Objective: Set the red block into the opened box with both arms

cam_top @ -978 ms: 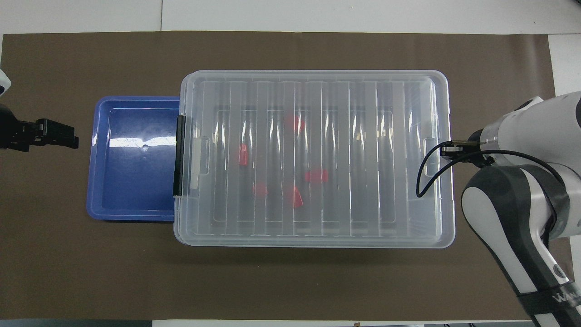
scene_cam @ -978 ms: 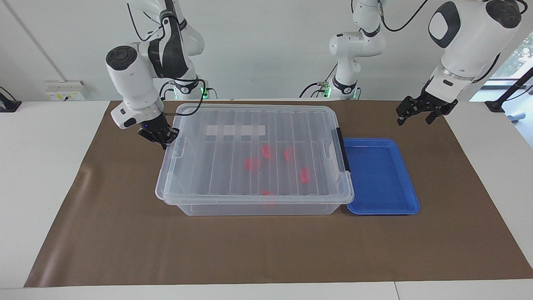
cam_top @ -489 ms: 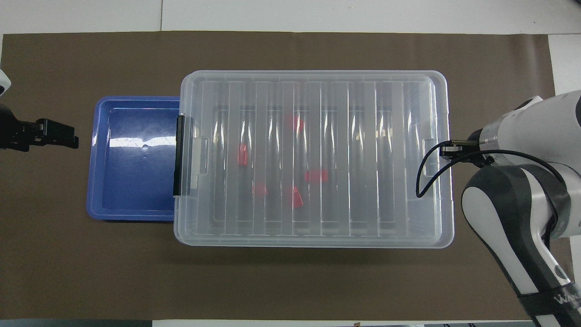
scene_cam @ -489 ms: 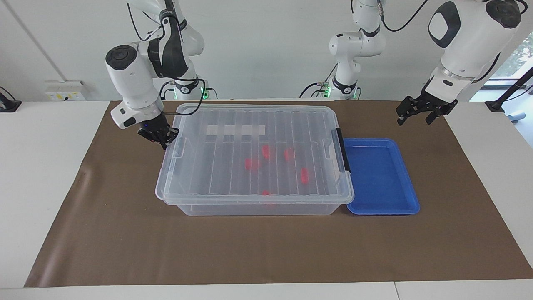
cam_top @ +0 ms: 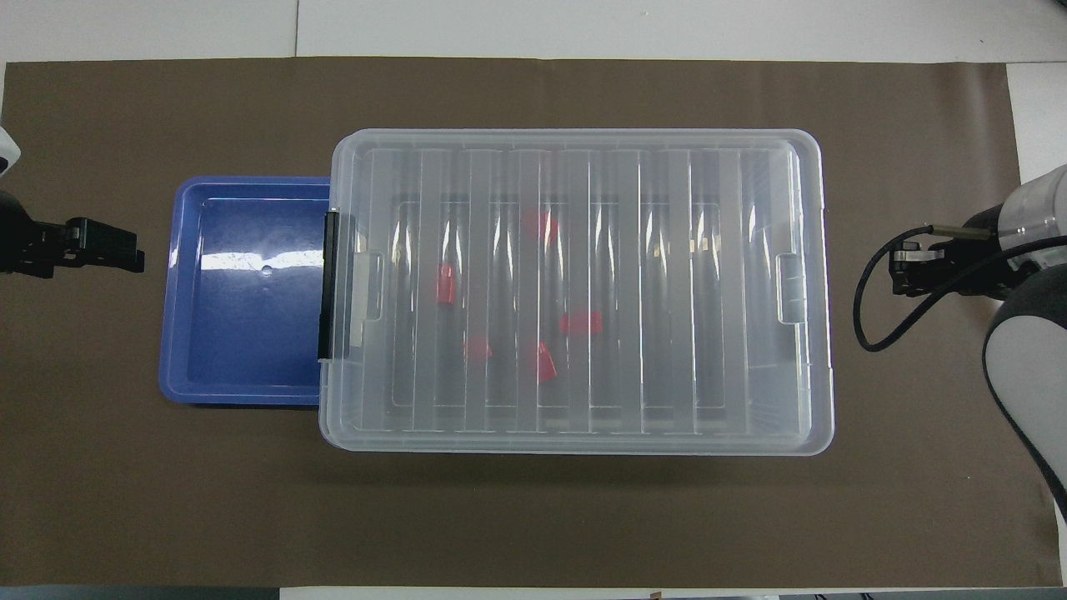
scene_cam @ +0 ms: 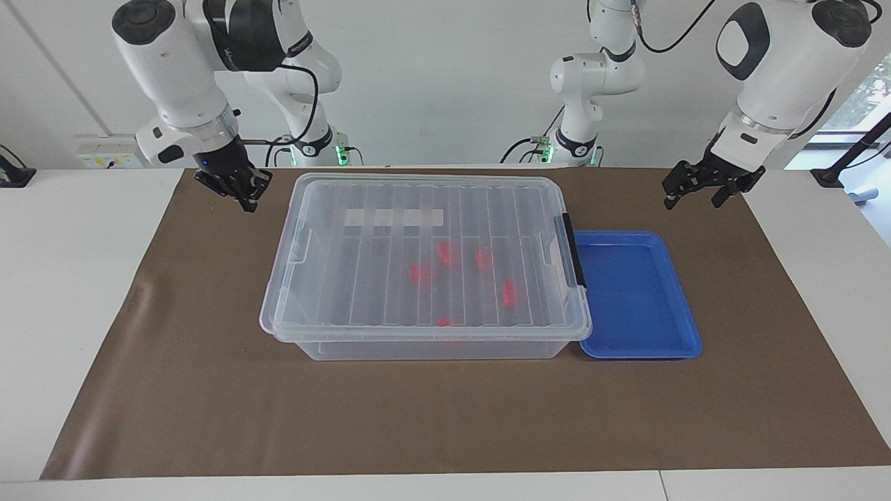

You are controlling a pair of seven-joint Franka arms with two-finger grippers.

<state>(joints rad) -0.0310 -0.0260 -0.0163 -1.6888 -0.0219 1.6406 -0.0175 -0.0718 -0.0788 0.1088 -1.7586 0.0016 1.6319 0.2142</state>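
Reading the clock on the overhead view, with 12 o'clock pointing away from the robots, the box (cam_top: 575,137) sits mid-desk (scene_cam: 69,278) on a brown mat (cam_top: 533,517). Its ribbed lid (cam_top: 667,275) is on. The ribs and glare blur what lies inside: we make out five red blocks on the floor of the box, their outlines soft. One red block (cam_top: 446,285) is toward 9 o'clock, one (cam_top: 540,225) toward 12, and three (cam_top: 581,322) (cam_top: 478,348) (cam_top: 543,362) are clustered toward 6. The black latch (cam_top: 327,285) is at the box's 9 o'clock end, and there the lid's rim overhangs and hides one edge of the blue tray (cam_top: 175,292).

Both arms are cut off by the frame edges in that view. The left claw (scene_cam: 692,202) hangs over the mat at the tray's 9 o'clock, spread wide, holding and touching nothing. The right claw (scene_cam: 245,202) hangs over the mat just off the box's 3 o'clock end, apart from the box. It is nearly closed, and we see nothing in it.
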